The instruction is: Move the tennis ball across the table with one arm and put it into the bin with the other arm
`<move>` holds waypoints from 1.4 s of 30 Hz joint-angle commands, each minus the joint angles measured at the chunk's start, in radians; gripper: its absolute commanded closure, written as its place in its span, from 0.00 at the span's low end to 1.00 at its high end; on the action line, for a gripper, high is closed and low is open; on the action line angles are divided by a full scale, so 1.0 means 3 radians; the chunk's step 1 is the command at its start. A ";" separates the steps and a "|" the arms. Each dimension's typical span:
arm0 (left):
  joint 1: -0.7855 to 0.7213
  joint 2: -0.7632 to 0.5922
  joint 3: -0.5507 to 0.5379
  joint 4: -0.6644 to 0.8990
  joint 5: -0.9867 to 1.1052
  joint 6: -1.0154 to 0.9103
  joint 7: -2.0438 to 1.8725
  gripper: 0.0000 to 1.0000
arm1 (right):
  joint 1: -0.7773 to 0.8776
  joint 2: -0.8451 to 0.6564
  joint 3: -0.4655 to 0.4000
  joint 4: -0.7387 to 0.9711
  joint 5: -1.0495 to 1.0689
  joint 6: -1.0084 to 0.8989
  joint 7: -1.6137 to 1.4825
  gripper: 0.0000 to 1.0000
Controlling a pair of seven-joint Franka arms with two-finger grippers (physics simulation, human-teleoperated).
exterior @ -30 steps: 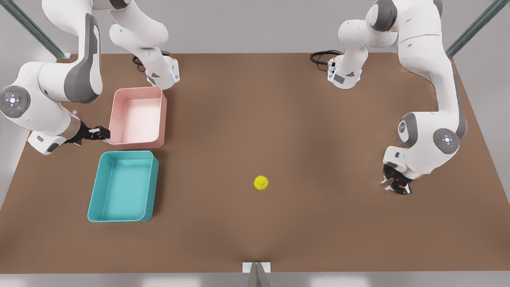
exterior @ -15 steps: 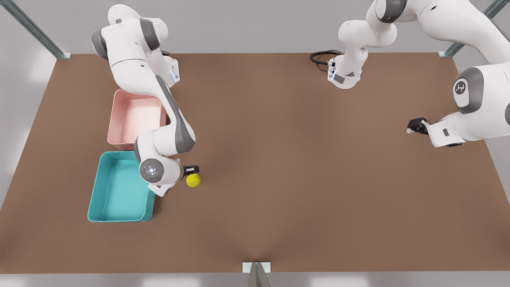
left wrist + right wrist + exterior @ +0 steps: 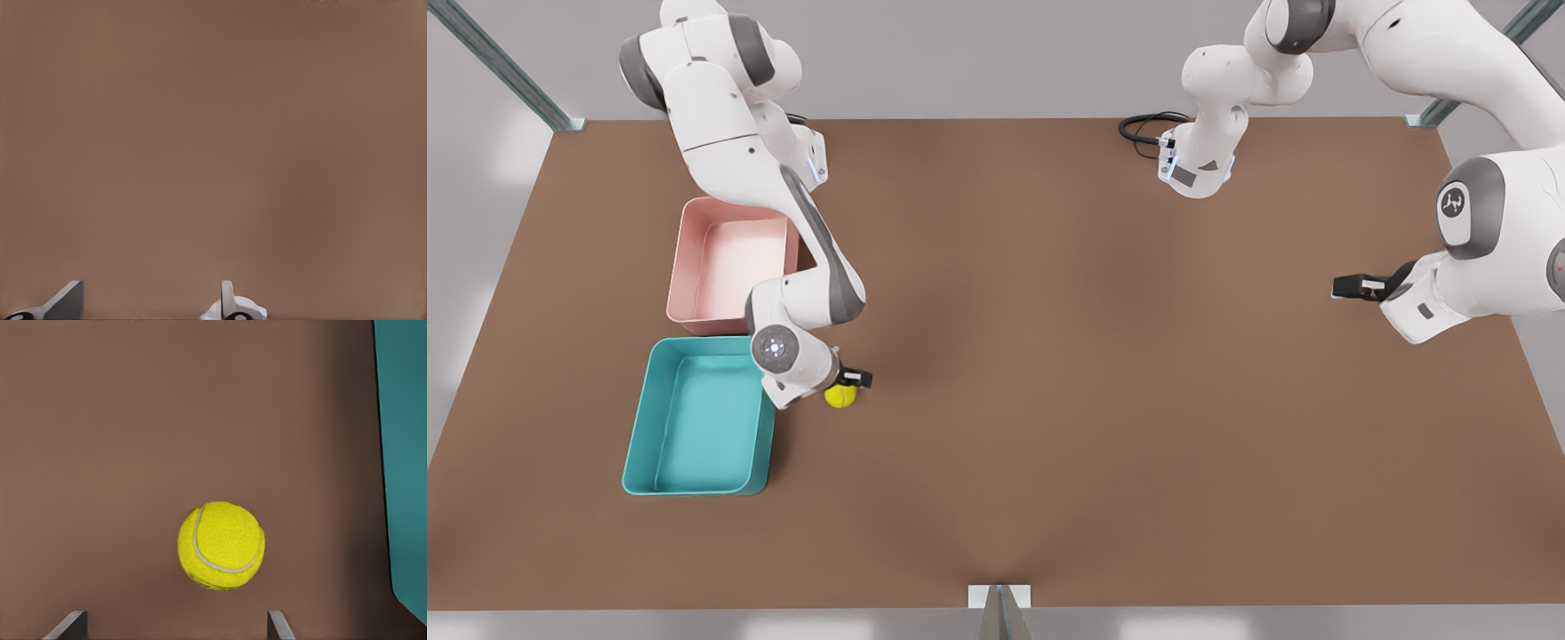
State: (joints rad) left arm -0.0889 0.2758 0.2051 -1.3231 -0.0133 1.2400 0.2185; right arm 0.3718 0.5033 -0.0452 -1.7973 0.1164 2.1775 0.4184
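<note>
Front view: the right end effector (image 3: 852,380) sits low over the desk (image 3: 1103,373), just beside the teal bin (image 3: 698,416), with the tennis ball (image 3: 839,396) at its tips. The left end effector (image 3: 1352,286) waits well apart, above bare desk. A pink bin (image 3: 732,265) stands behind the teal one.

Right wrist view: the ball (image 3: 221,545) lies between wide-spread fingers (image 3: 68,625), untouched, the teal wall (image 3: 403,467) near.

Left wrist view: fingers (image 3: 65,301) spread wide over bare desk (image 3: 213,133).

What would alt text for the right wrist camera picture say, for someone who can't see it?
A yellow-green tennis ball sits on a brown table, just ahead of the right gripper, whose two fingertips stand apart. A teal bin runs along one edge.
</note>
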 commanded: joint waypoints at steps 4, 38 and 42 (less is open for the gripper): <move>0.0005 0.0001 0.0001 -0.0003 -0.0002 -0.0017 -0.0795 0.00 | -0.0012 0.0056 0.0002 -0.0135 -0.0005 0.0601 0.0661 0.00; 0.0020 0.0032 0.0001 -0.0008 -0.0017 -0.0022 -0.0800 0.00 | -0.0079 0.0490 -0.0013 -0.0196 -0.0005 0.0698 0.0630 0.00; 0.0015 0.0032 0.0001 -0.0008 -0.0022 -0.0022 -0.0805 0.00 | -0.0079 0.0500 -0.0013 -0.0196 -0.0005 0.0713 0.0610 0.00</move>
State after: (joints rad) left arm -0.0834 0.2865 0.2052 -1.3259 -0.0197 1.2338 0.0009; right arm 0.3482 0.6538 -0.0491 -1.8566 0.1139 2.3839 0.5963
